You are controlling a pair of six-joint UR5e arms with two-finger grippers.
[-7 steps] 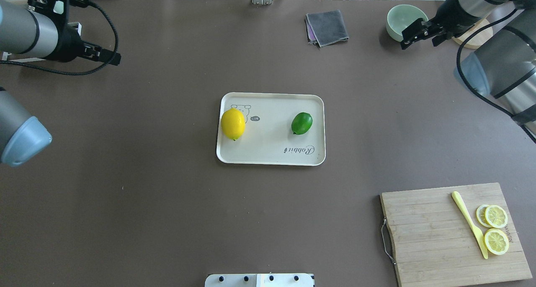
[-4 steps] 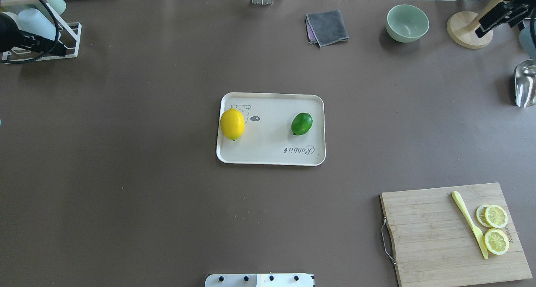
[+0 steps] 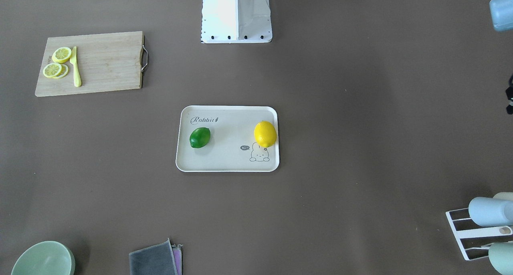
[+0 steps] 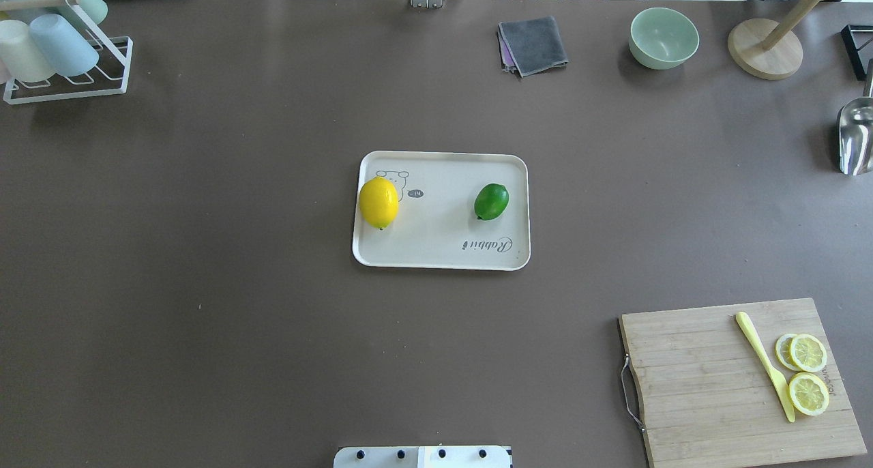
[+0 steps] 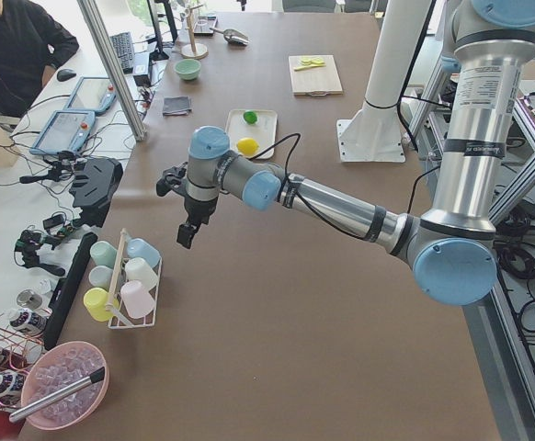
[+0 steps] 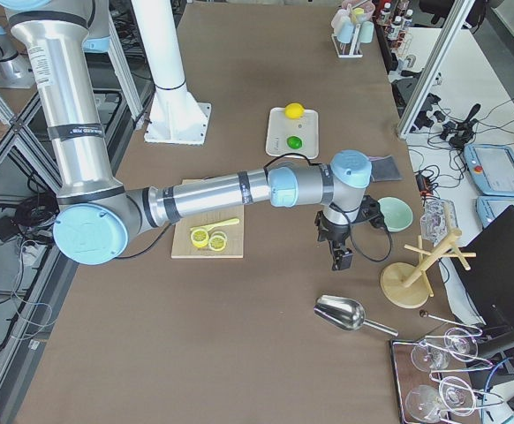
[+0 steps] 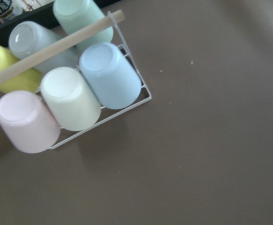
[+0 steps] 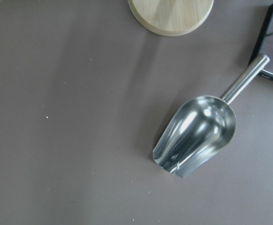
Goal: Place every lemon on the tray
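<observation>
The bright yellow lemon (image 4: 378, 202) lies at the left end of the cream Rabbit tray (image 4: 443, 253). The dark green lemon (image 4: 492, 201) lies on the tray's right part. Both also show in the front view, yellow (image 3: 265, 134) and green (image 3: 200, 137). Neither arm shows in the overhead view. The left gripper (image 5: 187, 236) hangs above the table beside the cup rack, far from the tray. The right gripper (image 6: 339, 259) hangs above the table near the metal scoop. I cannot tell whether either is open or shut. Nothing shows in them.
A rack of cups (image 4: 54, 52) stands at the far left. A grey cloth (image 4: 533, 45) is at the back, just right of the middle; a green bowl (image 4: 663, 37), wooden stand (image 4: 764, 48) and metal scoop (image 4: 856, 137) are further right. A cutting board (image 4: 702, 386) holds lemon slices and a yellow knife.
Both arms have drawn back out of the overhead view, the left to the left edge, the right to the right edge. The lemons and tray have not moved.
</observation>
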